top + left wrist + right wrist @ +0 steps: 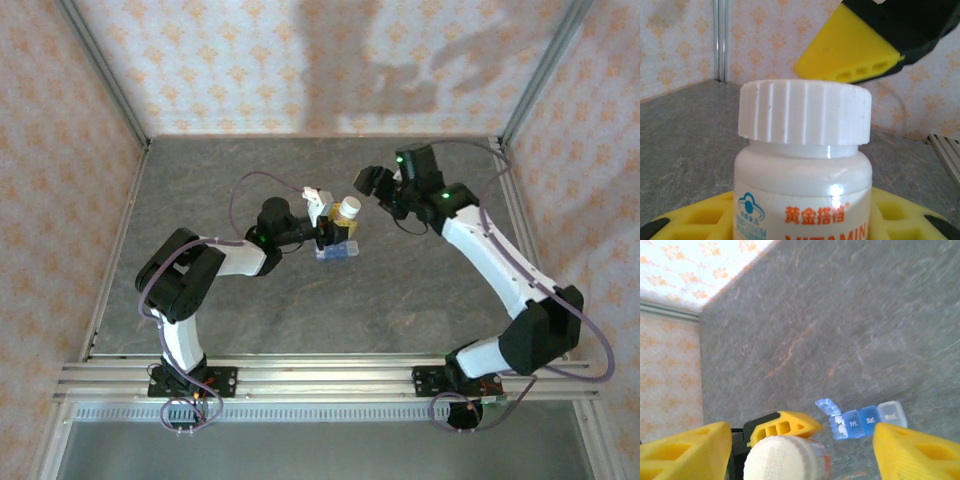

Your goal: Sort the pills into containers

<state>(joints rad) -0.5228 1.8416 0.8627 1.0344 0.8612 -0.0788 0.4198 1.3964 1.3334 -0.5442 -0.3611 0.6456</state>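
left gripper (330, 232) clamped on an upright white bottle (348, 211); right gripper (373, 186) spread wide over its ribbed cap (805, 112); blue pill organizer (865, 420) lies on the table (300, 300) just beside, one lid (827, 406) up, seemingly light, slippery thin plastic, best pinned by its long edges.

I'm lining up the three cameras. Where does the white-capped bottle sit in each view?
Top external: the bottle is near the centre, just above the blue pill box in the picture.
Left wrist: centre, close up, its ribbed cap at mid height.
Right wrist: the cap is at the bottom edge, left of centre.
Shared landmark: the yellow finger of the left gripper, right beside the bottle in both wrist views.
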